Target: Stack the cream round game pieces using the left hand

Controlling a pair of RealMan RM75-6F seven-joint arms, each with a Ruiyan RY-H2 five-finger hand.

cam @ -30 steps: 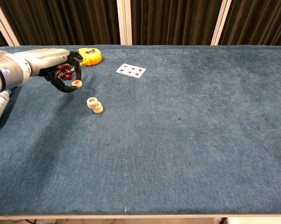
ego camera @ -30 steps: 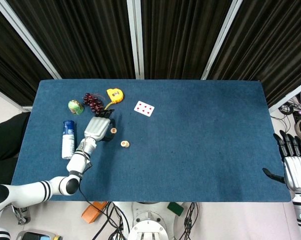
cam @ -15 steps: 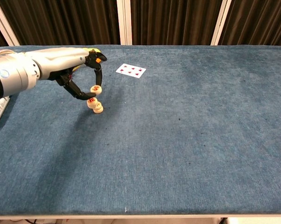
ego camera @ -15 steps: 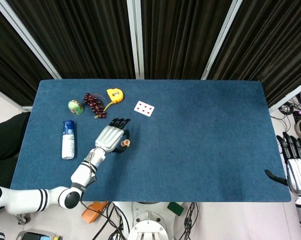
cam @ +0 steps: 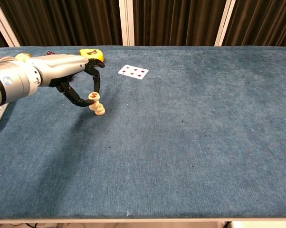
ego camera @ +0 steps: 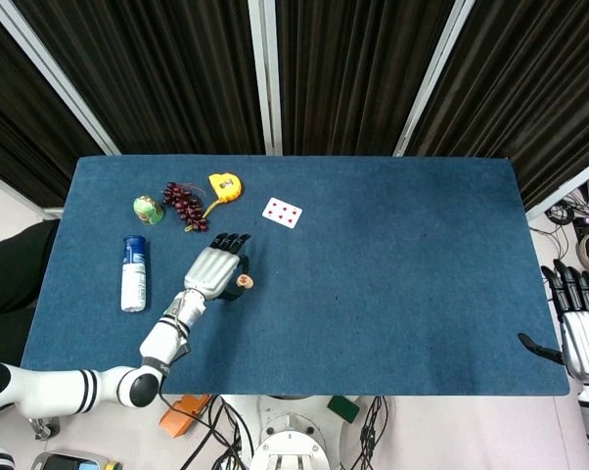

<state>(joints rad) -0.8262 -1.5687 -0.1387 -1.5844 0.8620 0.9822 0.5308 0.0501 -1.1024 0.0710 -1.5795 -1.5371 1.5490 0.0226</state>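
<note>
My left hand (ego camera: 214, 269) (cam: 69, 71) hovers over the left part of the blue table (ego camera: 392, 274). It pinches a cream round game piece (cam: 94, 96) with a red mark between thumb and finger. That piece sits on, or just above, another cream piece (cam: 94, 106); I cannot tell whether they touch. A further cream piece (cam: 100, 112) lies under that lower one, sticking out at its right. In the head view only one cream piece (ego camera: 244, 282) shows beside the fingers. My right hand (ego camera: 578, 328) hangs off the table's right edge, fingers apart and holding nothing.
A playing card (ego camera: 282, 212) (cam: 133, 71) lies behind the pieces. A yellow tape measure (ego camera: 224, 186), dark grapes (ego camera: 183, 201) and a green round object (ego camera: 148, 209) sit at the back left. A blue and white bottle (ego camera: 133, 274) lies left of the hand.
The left hand has carried the cream piece from near the grapes rightward to over the two pieces, then lowered it onto or just above the upper one. The right hand barely moved.
</note>
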